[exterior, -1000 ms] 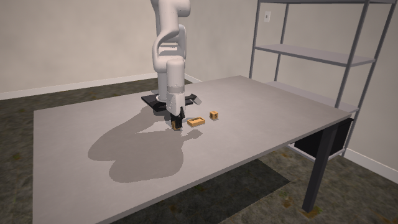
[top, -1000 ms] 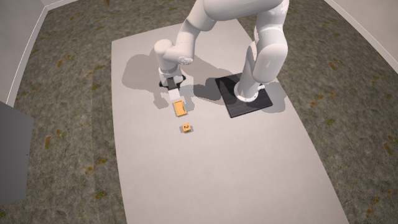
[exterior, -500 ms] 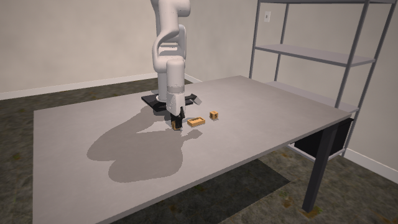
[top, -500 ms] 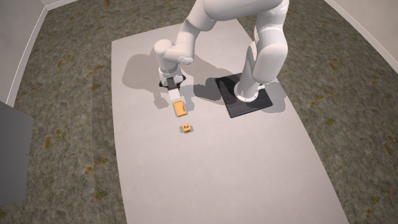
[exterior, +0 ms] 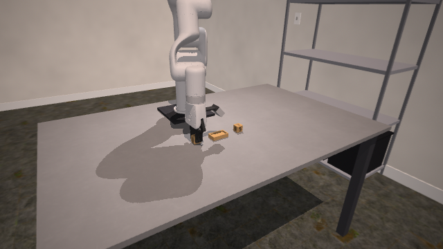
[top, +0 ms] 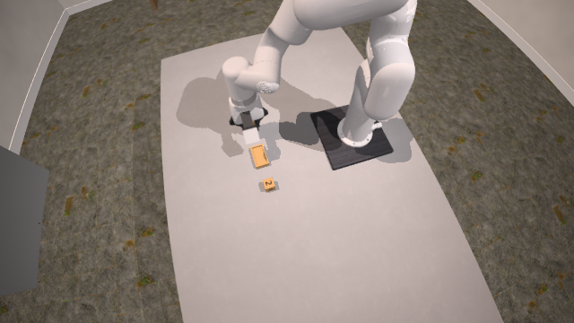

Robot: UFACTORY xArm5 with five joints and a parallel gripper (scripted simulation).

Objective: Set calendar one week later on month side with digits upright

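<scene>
The orange wooden tray (top: 259, 156) lies flat on the table, and it also shows in the exterior view (exterior: 218, 135). It looks empty. One orange cube (top: 268, 184) stands apart on the table beyond the tray, with a 2 on top; in the exterior view (exterior: 237, 128) its side shows a 5. My gripper (exterior: 196, 138) points straight down just beside the tray's end, low over the table. It is shut on the second orange cube (exterior: 194, 139), seen between the black fingers. In the top view the wrist (top: 248, 127) hides that cube.
The arm's black base plate (top: 351, 137) sits on the table to one side of the tray. A metal shelf rack (exterior: 349, 62) stands past the table's far edge. A dark box (top: 18, 224) stands on the floor.
</scene>
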